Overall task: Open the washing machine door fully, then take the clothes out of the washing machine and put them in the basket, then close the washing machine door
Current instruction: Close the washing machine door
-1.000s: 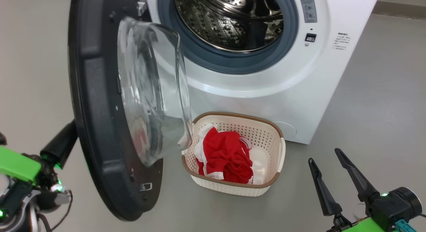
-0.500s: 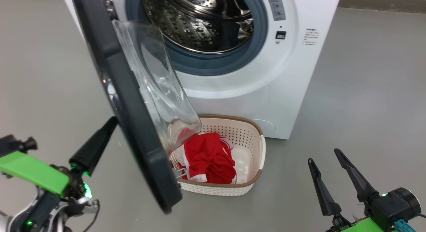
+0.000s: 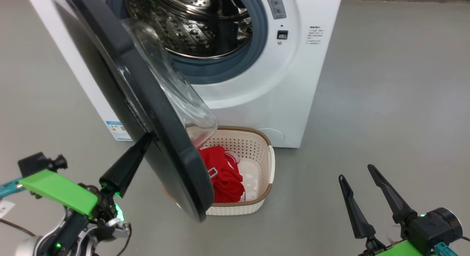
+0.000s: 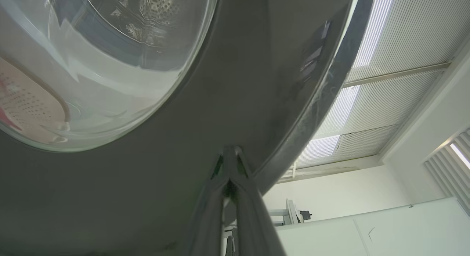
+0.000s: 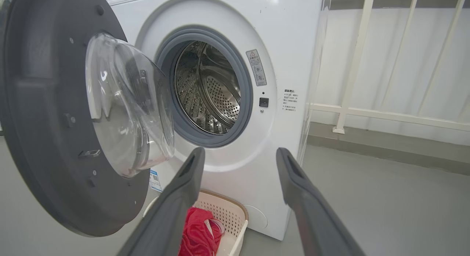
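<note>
Two left fingers [image 4: 214,201] pressed together against door [image 4: 238,83] outside (left wrist view); right fingers [image 3: 352,208] wide.

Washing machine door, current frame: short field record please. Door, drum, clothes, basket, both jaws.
washing machine door: partly open, hides basket's left side in head view
drum: looks empty
clothes: red, in the basket
basket: on floor before the washing machine
left jaws: shut, tips at the door's outer face
right jaws: open, empty, right of basket
</note>
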Robot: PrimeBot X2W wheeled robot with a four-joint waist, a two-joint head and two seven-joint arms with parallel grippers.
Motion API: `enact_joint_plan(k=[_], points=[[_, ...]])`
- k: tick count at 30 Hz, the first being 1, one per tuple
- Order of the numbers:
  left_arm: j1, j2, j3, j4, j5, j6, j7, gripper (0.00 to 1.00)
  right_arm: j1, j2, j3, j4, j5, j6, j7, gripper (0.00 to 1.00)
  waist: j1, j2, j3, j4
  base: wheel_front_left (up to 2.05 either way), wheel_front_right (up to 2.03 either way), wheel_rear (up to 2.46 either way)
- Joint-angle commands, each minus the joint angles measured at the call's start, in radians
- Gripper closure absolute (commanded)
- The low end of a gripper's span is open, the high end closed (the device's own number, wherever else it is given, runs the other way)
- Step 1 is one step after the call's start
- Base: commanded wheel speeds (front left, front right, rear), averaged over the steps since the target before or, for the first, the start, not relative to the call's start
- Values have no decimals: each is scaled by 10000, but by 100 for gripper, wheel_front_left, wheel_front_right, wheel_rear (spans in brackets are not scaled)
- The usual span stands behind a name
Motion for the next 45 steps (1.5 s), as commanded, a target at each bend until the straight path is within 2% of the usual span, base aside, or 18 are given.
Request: enact_joint_plan(k=[1,22,45], points=[[-294,88,156,-179,-206,-99,-53,100,-420,-129,249,-199,83,48,-65,0,0,0,74,-164,0,0,0],[-1536,88,-823,1032,-620,-896,-1346,100,-663,-258,321,-202,219,48,-65,0,0,0,672,-1261,0,0,0],[-4325,87,-1538,4008,-458,-2277,-3575,100,-1250,-413,449,-188,452,48,-65,0,0,0,1802,-2639,0,0,0]])
